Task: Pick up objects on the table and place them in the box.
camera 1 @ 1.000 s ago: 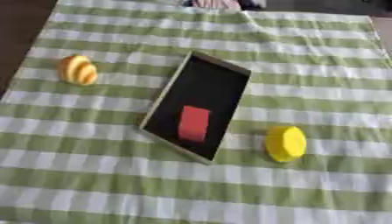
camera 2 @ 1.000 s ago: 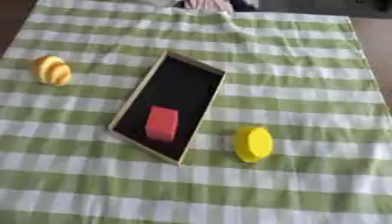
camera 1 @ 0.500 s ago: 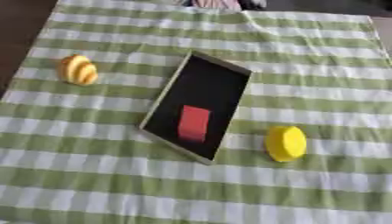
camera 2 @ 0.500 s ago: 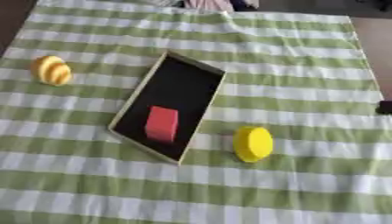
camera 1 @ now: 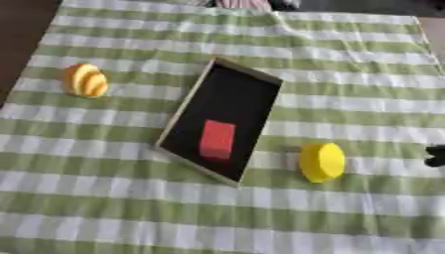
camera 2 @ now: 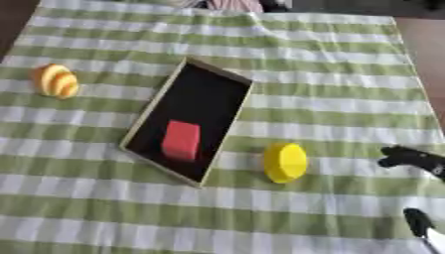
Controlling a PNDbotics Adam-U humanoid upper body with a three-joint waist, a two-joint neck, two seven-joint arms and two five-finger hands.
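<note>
A shallow box (camera 1: 185, 105) with a pale rim and black inside lies askew in the middle of the green-striped cloth. A red block (camera 1: 217, 139) rests inside it, toward its near end. A yellow rounded object (camera 2: 285, 162) lies on the cloth just right of the box's near corner. An orange-and-yellow striped object (camera 1: 85, 80) sits far left. My right hand (camera 2: 415, 159) comes in at the right edge, right of the yellow object and apart from it; only dark fingers show. My left hand appears in neither view.
The green-and-white striped cloth (camera 1: 260, 208) covers the table; a bare brown table edge (camera 2: 426, 54) shows at the far right. A person's striped clothing (camera 1: 242, 4) shows at the far edge.
My right hand has come into view from the right edge, moving left toward the yellow object. The objects and box have not moved.
</note>
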